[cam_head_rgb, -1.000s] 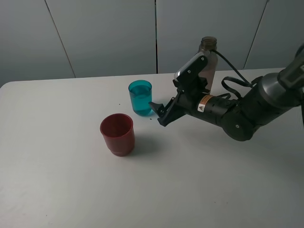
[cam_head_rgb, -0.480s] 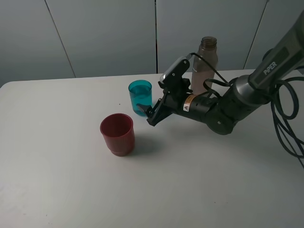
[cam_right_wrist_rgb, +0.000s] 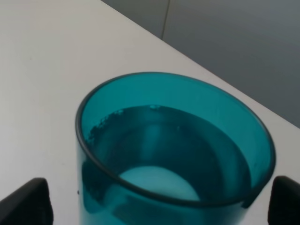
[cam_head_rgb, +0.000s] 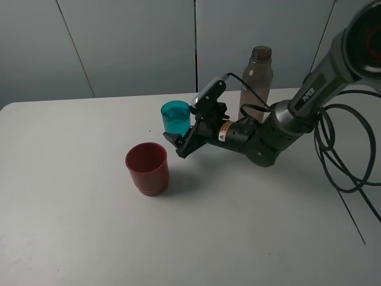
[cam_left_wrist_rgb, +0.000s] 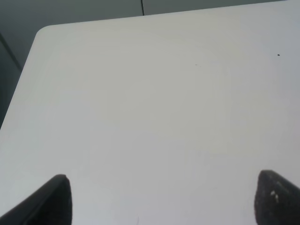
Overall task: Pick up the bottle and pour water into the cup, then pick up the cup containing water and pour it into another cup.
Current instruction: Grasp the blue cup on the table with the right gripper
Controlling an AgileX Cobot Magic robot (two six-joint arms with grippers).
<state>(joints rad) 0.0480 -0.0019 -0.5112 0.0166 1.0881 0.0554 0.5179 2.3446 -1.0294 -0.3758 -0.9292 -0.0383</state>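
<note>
Because it takes the water last, the red cup (cam_head_rgb: pixel 147 168) stands nearest on the worktop (cam_head_rgb: pixel 71 238). It is upright w/ its mouth open, and I see no water in it. Free room around it leaves space for a pour from above.

The L pincer (cam_left_wrist_rgb: pixel 166 199) does not show in the high view. Its own cam shows two dark tips wide apart over bare worktop w/ nothing btw them, so it is released. I judge it is parked aside so the R arm can work alone.

A bit further back is the R pincer (cam_head_rgb: pixel 178 142), low beside the foot of the teal cup (cam_head_rgb: pixel 176 119). In the wrist view the jaws are spread, w/ one finger (cam_right_wrist_rgb: pixel 23 201) on each side of the cup wall, so it is not clenched. Whether a tip touches the wall yet, I cannot tell. The teal cup (cam_right_wrist_rgb: pixel 173 154) stands upright, near the red cup but apart from it, and is partly filled w/ water. So the 1st pour looks done and the step in hand is probably the grasp of this cup. A low, level hold should keep the water in while lifting; too hard a squeeze may bend the thin plastic.

Farthest is the bottle (cam_head_rgb: pixel 256 83), upright w/o cap behind the R arm, well apart from both cups and out of the way.
</note>
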